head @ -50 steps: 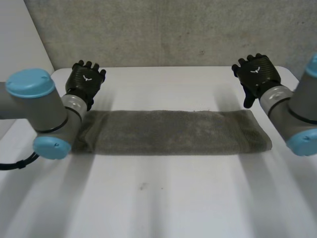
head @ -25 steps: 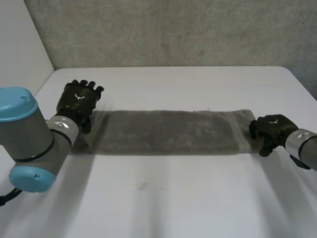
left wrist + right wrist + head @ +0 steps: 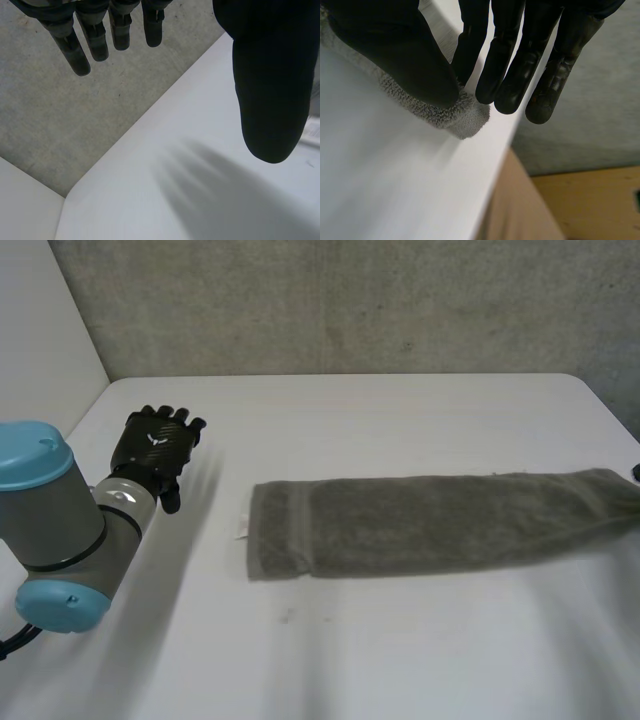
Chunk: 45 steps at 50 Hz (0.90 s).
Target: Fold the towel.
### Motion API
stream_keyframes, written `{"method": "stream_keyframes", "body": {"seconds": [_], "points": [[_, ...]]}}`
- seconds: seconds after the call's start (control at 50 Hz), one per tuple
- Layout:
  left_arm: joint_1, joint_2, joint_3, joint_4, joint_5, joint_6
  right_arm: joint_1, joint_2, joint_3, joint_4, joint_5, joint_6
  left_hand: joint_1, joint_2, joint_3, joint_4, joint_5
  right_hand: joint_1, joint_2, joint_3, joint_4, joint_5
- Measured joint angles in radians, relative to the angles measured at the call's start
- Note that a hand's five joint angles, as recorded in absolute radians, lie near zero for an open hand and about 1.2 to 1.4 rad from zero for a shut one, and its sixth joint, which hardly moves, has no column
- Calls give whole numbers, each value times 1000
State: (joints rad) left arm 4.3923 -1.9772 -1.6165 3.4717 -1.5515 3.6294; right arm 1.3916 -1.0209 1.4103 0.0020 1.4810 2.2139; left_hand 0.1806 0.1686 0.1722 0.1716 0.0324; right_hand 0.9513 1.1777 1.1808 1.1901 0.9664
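Towel [image 3: 464,116]: grey terry cloth with a rough looped pile, seen at the thumb of the right hand [image 3: 395,55]. Right hand and left hand [image 3: 158,445]: black, smooth, faint sheen. Table [image 3: 400,420]: white, smooth, matt. Wall [image 3: 350,300]: grey, rough, speckled. Arm cap [image 3: 35,455]: light-blue smooth plastic.

Soft, even light is covering the table [image 3: 400,420]; the towel [image 3: 430,520] is casting a faint shadow along its near edge.

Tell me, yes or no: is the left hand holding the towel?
No, the left hand is open over the table, apart from the towel.
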Motion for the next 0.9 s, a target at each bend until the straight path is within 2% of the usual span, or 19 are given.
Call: {"method": "stream_keyframes", "body": {"seconds": [0.08,0.18,0.26,0.34,0.46,0.56,0.64,0.68,0.7,0.72,0.76,0.78,0.8,0.9], "points": [[0,9,-10,0,1,0,27,-60,-22,-8,-1,38,0,0,0,0,0,0,0,0,0,0],[-2,14,-15,1,1,0,130,-128,-38,-18,-64,155,0,0,0,0,0,0,2,0,1,0],[-5,16,-16,1,1,0,278,-165,-57,-45,-148,263,0,0,0,-1,0,2,6,2,4,0],[-6,16,-17,1,0,0,417,-155,-74,-91,-209,303,0,0,0,-1,0,8,6,5,4,0],[-7,15,-18,1,-1,-1,706,-37,-128,-183,-299,319,0,0,0,-1,0,13,6,5,4,0],[-8,15,-20,1,-3,-1,847,83,-166,-202,-331,311,0,-1,-5,-2,0,13,6,5,4,0],[-10,16,-23,0,-4,-2,911,173,-184,-197,-336,297,0,-1,-5,-2,0,13,6,5,4,0],[-12,18,-26,0,-5,-4,930,208,-188,-193,-332,288,0,-1,-5,-2,0,-24,-55,-58,-48,-39],[-13,21,-27,-1,-6,-7,938,223,-190,-190,-326,283,0,-1,-5,-2,0,-272,-342,-341,-326,-281],[-14,23,-28,-2,-6,-9,941,228,-191,-189,-322,281,0,-1,-5,-2,0,-272,-342,-341,-326,-281],[-21,30,-29,-5,-7,-20,944,226,-190,-186,-306,280,0,-1,-5,-2,0,-685,-831,-827,-836,-785],[-23,32,-29,-6,-7,-24,944,221,-189,-185,-299,281,0,-1,-5,-2,0,-685,-831,-827,-836,-785],[-28,35,-28,-8,-8,-31,941,208,-185,-183,-288,286,0,-1,-5,-2,0,-738,-938,-943,-946,-889],[-69,51,-6,-11,-8,-92,890,114,-143,-180,-242,349,0,-1,-5,-2,0,-741,-953,-969,-957,-906]]}}
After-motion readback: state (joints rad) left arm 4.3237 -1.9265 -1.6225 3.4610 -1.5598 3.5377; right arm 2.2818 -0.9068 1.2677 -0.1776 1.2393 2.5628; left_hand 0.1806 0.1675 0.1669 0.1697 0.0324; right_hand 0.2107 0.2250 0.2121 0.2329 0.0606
